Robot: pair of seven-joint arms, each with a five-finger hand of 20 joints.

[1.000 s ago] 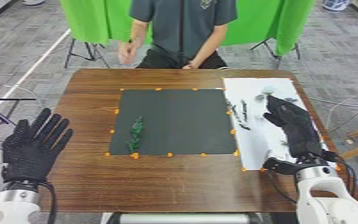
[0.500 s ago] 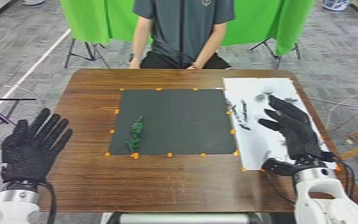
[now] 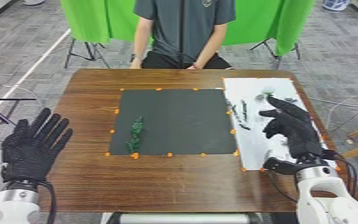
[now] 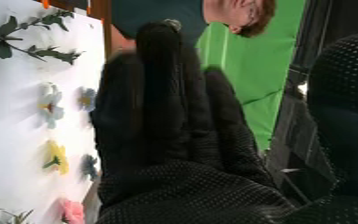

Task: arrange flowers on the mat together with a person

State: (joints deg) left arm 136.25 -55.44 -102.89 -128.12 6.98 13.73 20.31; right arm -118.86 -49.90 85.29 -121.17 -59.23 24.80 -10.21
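The right hand (image 3: 293, 129) is held above the white sheet (image 3: 257, 147), right of the dark mat (image 3: 180, 117), its fingers partly curled and closing, nothing seen gripped. Just past its fingertips, a pale flower (image 3: 268, 91) is seen, farther out than the mat's right side. On the sheet, a white flower (image 4: 50, 106), a yellow flower (image 4: 58, 157) and a pink flower (image 4: 71, 211) are laid, also right of the mat; dark sprigs (image 3: 244, 112) are placed just beside its right edge. On the mat's left part, a green sprig (image 3: 136, 134) is set. Left of the mat, the left hand (image 3: 31, 150) is held released, fingers spread. The mat is ringed by orange marks (image 3: 135, 156) on the brown table (image 3: 158, 187).
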